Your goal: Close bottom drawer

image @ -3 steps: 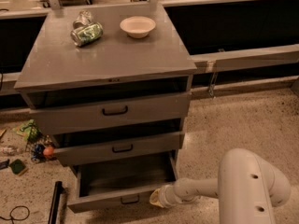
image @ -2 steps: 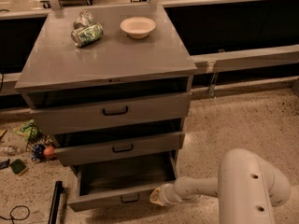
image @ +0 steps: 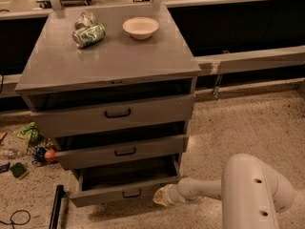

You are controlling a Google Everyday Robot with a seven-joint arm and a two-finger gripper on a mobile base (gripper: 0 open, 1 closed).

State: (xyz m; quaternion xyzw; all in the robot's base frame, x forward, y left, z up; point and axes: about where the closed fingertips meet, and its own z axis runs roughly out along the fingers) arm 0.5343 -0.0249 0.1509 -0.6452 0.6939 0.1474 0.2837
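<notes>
Staying put: hand beside open bottom drawer.

Grey surface — pale round bowl near a crushed green can. Floor, left — small orange ball, green sponge, black cable loop.

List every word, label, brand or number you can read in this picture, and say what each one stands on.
No text can be read anywhere.
Shiny green crumpled package on the grey cabinet top: any print is too blurred to read.
White round bowl: no lettering.
Grey bottom drawer with the small black handle: no label.
The robot's pale hand, by that drawer's right end: no marking shows.
</notes>
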